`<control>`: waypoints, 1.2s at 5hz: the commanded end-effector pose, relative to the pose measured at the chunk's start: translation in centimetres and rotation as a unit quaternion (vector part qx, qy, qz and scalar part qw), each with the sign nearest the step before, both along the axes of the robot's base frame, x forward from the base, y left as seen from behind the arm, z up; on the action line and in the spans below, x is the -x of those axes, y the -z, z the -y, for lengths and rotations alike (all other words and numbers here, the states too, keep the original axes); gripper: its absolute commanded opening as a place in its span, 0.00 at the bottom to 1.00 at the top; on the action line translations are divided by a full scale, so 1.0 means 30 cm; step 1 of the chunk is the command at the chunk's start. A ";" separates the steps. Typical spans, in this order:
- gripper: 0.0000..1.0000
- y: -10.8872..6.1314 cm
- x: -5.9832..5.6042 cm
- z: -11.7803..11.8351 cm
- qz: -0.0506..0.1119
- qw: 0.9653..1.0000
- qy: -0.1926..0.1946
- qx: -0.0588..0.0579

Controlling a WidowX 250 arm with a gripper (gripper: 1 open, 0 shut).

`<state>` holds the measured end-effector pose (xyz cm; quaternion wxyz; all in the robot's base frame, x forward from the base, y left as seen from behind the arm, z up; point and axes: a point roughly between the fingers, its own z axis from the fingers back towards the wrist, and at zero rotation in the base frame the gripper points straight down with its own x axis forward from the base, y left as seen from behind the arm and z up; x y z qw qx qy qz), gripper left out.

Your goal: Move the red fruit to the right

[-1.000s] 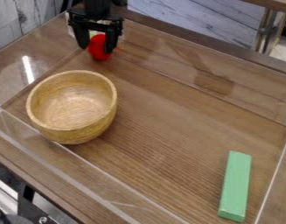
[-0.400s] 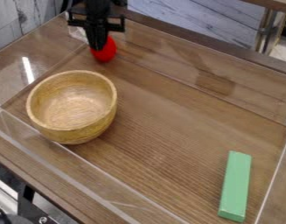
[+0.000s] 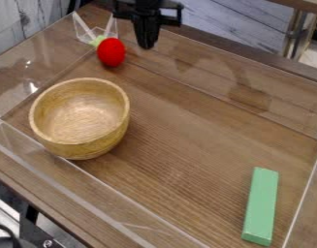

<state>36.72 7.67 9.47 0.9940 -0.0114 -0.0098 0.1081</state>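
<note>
The red fruit (image 3: 110,51), small and matte, lies on the wooden table (image 3: 206,116) near the far left. My gripper (image 3: 147,43) hangs just to the right of it, close to the tabletop. Its black fingers are pressed together and nothing shows between them. The fruit sits apart from the fingers, free on the table.
A round wooden bowl (image 3: 78,84) stands at the left, in front of the fruit. A flat green block (image 3: 261,205) lies at the near right corner. Low clear walls (image 3: 31,58) ring the table.
The gripper was open around the fruit, then shut and slid right. The fruit stays in nearly the same spot, now left of the fingers.
</note>
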 end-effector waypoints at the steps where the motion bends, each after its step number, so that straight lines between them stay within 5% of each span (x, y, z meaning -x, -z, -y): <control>1: 0.00 -0.116 -0.011 -0.040 0.052 0.998 -0.011 -0.016; 2: 1.00 -0.097 -0.012 -0.118 0.053 0.998 -0.030 -0.023; 6: 1.00 0.054 -0.029 -0.371 0.035 0.993 -0.089 -0.063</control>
